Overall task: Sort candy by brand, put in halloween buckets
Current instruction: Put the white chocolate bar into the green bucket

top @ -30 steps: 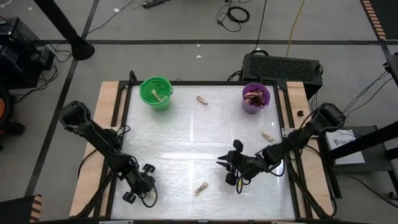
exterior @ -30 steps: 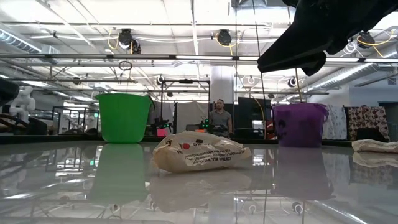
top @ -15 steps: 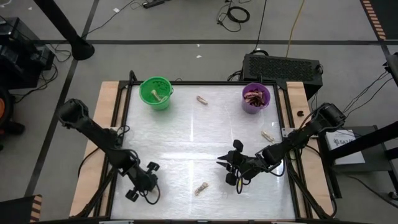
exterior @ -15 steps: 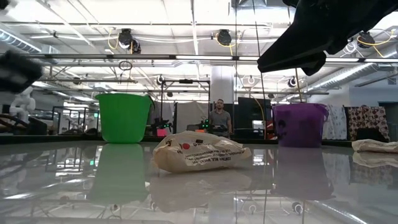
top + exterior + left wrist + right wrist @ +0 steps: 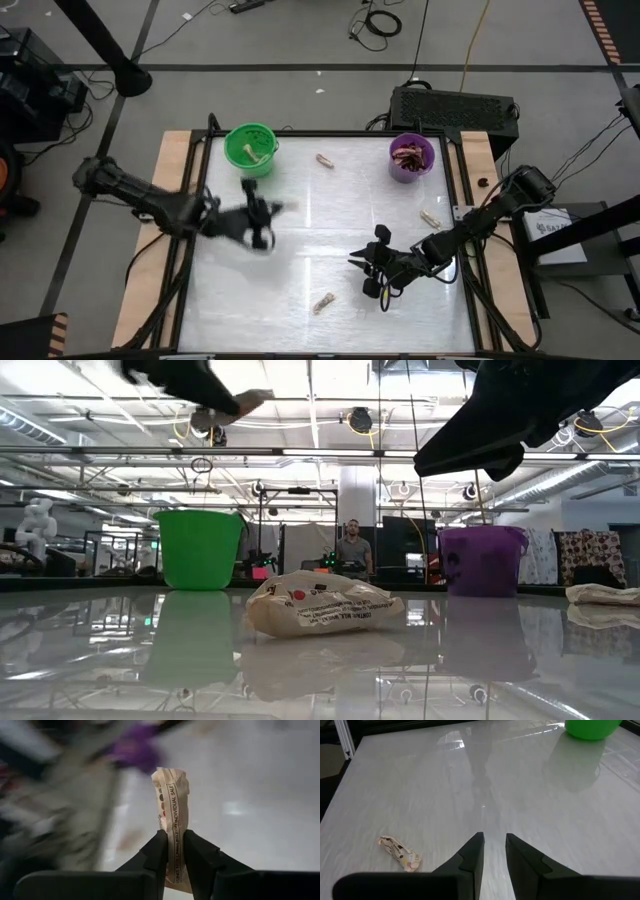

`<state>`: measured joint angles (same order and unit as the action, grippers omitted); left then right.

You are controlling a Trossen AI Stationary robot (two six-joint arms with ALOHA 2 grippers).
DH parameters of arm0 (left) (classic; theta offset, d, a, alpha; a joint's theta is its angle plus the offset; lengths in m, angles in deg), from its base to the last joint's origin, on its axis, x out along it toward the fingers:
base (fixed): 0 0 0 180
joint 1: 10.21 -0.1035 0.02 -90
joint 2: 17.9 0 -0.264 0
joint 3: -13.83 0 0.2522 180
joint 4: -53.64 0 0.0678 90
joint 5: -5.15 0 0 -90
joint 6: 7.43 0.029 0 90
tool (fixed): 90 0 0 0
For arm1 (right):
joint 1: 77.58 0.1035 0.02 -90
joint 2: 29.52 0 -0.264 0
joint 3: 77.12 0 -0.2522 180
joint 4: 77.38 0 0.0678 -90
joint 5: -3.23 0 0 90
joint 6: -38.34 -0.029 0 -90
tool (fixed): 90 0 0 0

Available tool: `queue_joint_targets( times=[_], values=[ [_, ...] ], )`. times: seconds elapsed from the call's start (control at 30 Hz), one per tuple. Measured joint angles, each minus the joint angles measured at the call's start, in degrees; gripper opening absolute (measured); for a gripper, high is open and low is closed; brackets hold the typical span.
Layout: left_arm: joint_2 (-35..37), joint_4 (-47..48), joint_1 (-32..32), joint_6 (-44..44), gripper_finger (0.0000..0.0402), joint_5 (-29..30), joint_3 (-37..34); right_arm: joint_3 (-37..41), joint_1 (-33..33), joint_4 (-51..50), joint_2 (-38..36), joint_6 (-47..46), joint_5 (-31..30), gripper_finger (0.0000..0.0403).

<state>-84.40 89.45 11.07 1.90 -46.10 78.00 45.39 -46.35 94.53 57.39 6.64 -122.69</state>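
Note:
A pale tan candy [image 5: 171, 795] is lifted above the table, with my left gripper [image 5: 265, 212] shut on it, just near of the green bucket [image 5: 250, 148]. The purple bucket [image 5: 411, 157] stands at the far right and holds dark red-brown pieces. My right gripper [image 5: 368, 268] hovers right of the table's middle, a narrow gap between its fingers [image 5: 475, 851] and nothing in it. Loose tan candies lie flat on the table: one [image 5: 324, 160] between the buckets, one [image 5: 430, 217] at the right, one [image 5: 323, 302] near the front. My left gripper pinches the tan candy's lower end [image 5: 173, 851] between its two fingers. The wrapper sticks out past the fingertips along the line of the fingers, its free end [image 5: 170, 775] forward. In the low view its tip [image 5: 250, 402] shows high above the table, lifted clear.
The front candy shows large in the low view [image 5: 325, 605] and small in the right wrist view [image 5: 399, 852]. A black frame rail [image 5: 195, 200] runs along the table's sides. A dark box [image 5: 455, 108] sits behind the far edge. Bare tabletop lies between the two arms.
My left gripper has risen from the near left corner and swung toward the far edge, to just in front of the green bucket. It has tipped from pointing down to nearer level, carrying the tan candy clear of the table. My right arm kept still.

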Motion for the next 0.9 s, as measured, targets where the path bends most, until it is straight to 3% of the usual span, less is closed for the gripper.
queue_joint_targets(
  times=[0.1,0.23,0.5,0.67,0.9],
  values=[
    [3.5,0.0,-8.6,3.7,0.0065,4.4,0.9,0.0,0.0,0.0,0.0,0.0,0.0,0.0073],
    [7.3,2.0,-23.2,4.5,0.0065,2.5,1.0,0.0,0.0,-0.2,0.0,0.0,0.0,0.0073],
    [6.8,4.5,-50.0,1.6,0.0065,-15.2,0.9,0.0,0.0,-0.2,0.0,1.3,0.0,0.0073],
    [3.9,4.6,-58.5,-4.3,0.0065,-17.4,0.9,0.0,0.0,-0.2,0.0,1.3,0.0,0.0073],
    [-1.8,5.8,-61.8,-7.6,0.0067,-17.9,0.7,0.0,0.0,-0.2,0.0,1.0,0.0,0.0073]
  ],
)
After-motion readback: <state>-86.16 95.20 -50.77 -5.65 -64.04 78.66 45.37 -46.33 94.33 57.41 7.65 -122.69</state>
